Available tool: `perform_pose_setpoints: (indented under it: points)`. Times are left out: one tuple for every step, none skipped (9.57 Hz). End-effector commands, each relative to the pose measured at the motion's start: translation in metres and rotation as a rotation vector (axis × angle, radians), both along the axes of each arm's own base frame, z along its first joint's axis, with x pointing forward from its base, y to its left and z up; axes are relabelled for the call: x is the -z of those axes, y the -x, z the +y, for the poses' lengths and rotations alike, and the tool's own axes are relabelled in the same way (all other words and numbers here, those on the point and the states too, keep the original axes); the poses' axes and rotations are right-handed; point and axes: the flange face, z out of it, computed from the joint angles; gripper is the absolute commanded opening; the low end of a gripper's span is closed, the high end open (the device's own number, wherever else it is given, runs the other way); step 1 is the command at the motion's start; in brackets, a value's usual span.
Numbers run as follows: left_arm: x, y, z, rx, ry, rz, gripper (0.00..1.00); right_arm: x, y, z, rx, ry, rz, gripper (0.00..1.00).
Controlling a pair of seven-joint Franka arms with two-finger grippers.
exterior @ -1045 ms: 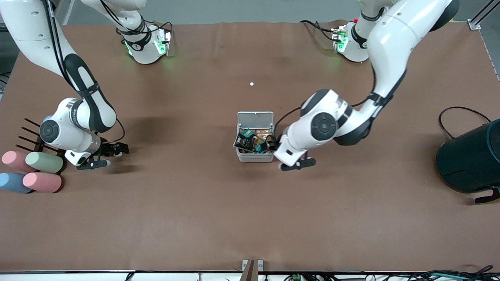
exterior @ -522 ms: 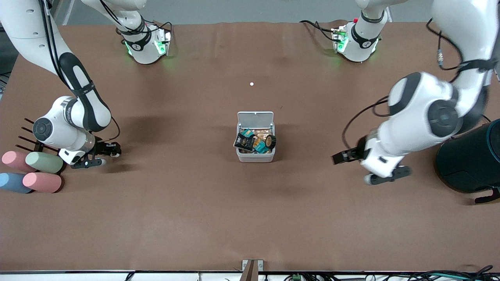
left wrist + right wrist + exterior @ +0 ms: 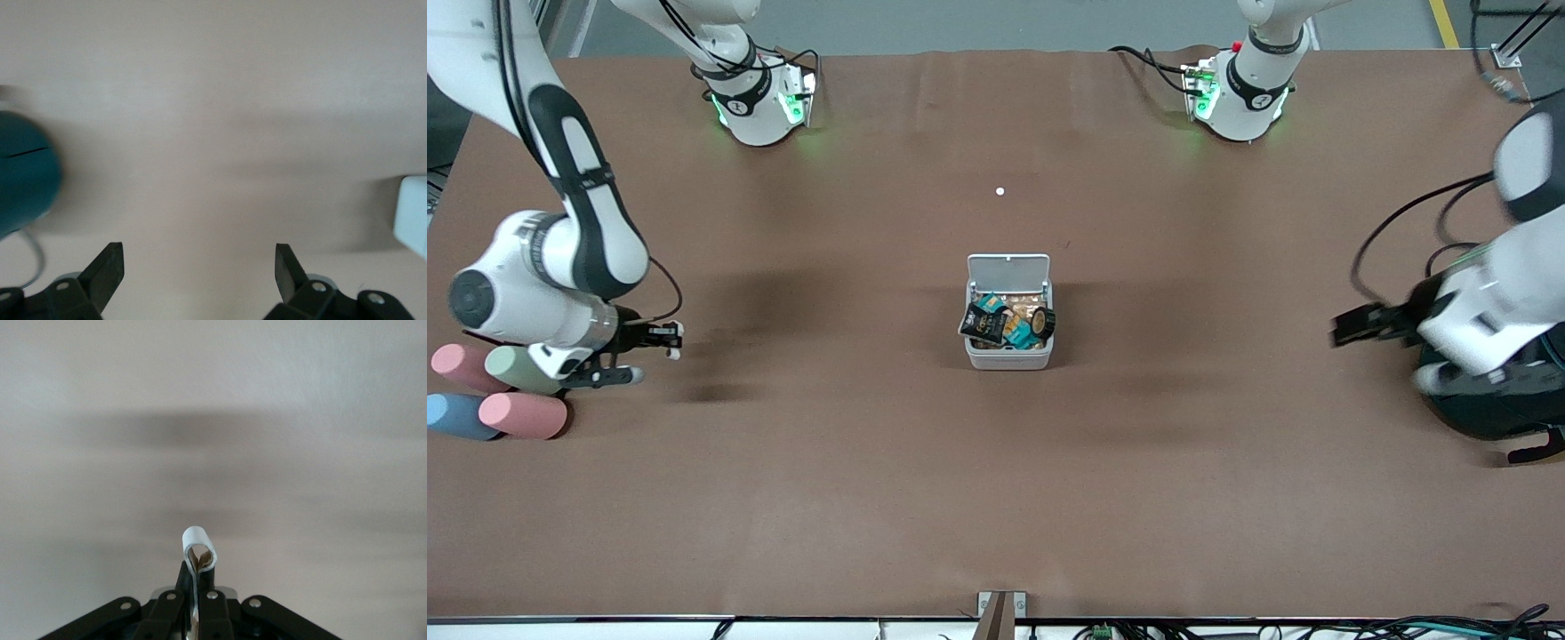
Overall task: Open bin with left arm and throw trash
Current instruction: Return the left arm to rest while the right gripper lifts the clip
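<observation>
While lid up, box (image 3: 1008, 357) holds wrapper (image 3: 984, 322), tape roll (image 3: 1043, 321) | left end effector (image 3: 199, 275) spread | right end effector (image 3: 194, 577) pinching whitish loop (image 3: 199, 547)

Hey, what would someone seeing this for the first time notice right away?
The small white box at mid-table, lid up, stuffed with a black snack wrapper and a tape roll. The right gripper is shut on a whitish loop, beside the pastel cylinders. The left gripper is open near the dark teal container.
</observation>
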Motion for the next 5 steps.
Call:
perform_pose_setpoints:
  points:
    - [-0.061,0.051,0.003,0.025,-0.036,-0.020,1.00,-0.071,-0.034,0.107,0.200,-0.025,-0.011,0.00]
    - [-0.061,0.067,-0.001,0.020,-0.048,-0.005,1.00,-0.096,-0.040,0.156,0.290,-0.036,-0.038,0.00]
    - [-0.059,0.070,-0.003,0.030,-0.045,-0.002,1.00,-0.120,-0.048,0.226,0.401,-0.056,-0.060,0.00]
    - [-0.061,0.070,-0.007,0.050,-0.049,-0.010,1.00,-0.110,-0.052,0.288,0.509,-0.041,-0.035,0.00]
    - [-0.062,0.070,-0.001,0.036,-0.042,-0.014,1.00,-0.099,-0.050,0.347,0.576,-0.032,-0.023,0.00]
